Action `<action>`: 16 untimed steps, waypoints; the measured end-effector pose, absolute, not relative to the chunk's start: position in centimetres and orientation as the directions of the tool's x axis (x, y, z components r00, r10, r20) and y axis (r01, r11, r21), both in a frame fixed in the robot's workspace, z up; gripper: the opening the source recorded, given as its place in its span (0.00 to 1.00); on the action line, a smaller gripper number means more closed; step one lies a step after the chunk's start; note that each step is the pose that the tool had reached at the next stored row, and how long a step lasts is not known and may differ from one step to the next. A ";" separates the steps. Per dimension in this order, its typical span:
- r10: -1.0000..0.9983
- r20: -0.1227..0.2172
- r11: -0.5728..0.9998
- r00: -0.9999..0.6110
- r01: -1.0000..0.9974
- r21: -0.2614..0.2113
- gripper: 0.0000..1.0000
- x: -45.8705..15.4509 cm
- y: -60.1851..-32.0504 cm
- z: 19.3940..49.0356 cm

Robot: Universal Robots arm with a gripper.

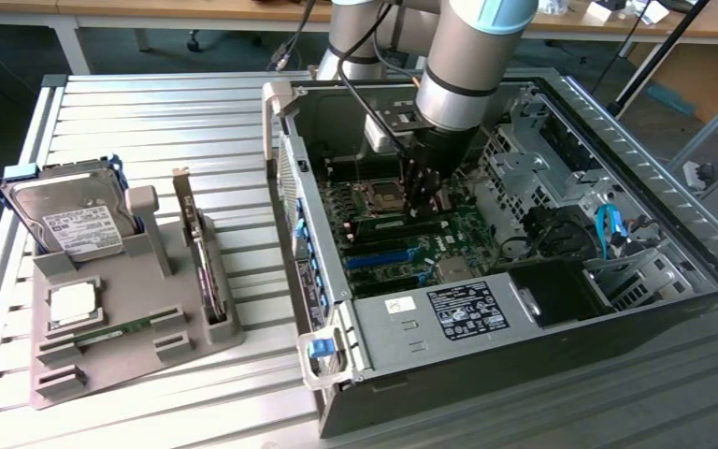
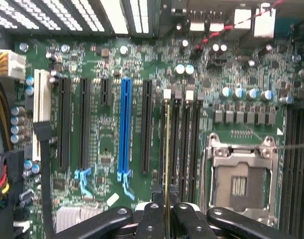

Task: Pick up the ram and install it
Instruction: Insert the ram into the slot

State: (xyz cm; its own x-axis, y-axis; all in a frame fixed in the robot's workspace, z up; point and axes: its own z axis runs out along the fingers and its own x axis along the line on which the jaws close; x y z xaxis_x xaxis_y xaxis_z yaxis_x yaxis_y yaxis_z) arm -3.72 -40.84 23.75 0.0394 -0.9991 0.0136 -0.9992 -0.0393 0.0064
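Exterior view: arm reaches down into the open computer case (image 1: 287, 187) on the bench, gripper (image 1: 424, 204) low over the motherboard (image 1: 459, 234). Wrist view: jaws stand narrow, clamped on the ram (image 2: 166, 149), held edge-on at the memory slots (image 2: 184, 144) beside the CPU socket (image 2: 240, 174). Pick-up judged done; full seating cannot be told. Long axis lies parallel to the slots, contact edge towards the board.
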 end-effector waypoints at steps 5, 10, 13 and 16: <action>-1.000 0.014 -0.013 0.013 -1.000 0.006 0.14 -3.8 -40.8 23.7; -1.000 0.014 -0.019 0.019 -1.000 0.006 0.14 -3.8 -41.0 23.6; -1.000 0.014 -0.019 0.019 -1.000 0.006 0.14 -3.8 -41.1 23.6; -1.000 0.012 -0.019 0.019 -1.000 0.006 0.14 -3.8 -41.1 23.6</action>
State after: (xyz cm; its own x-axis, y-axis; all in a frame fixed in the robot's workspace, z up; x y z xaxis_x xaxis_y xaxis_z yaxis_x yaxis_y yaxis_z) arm -3.82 -41.05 23.58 0.0193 -0.9997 0.0116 -0.9998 -0.0192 0.0063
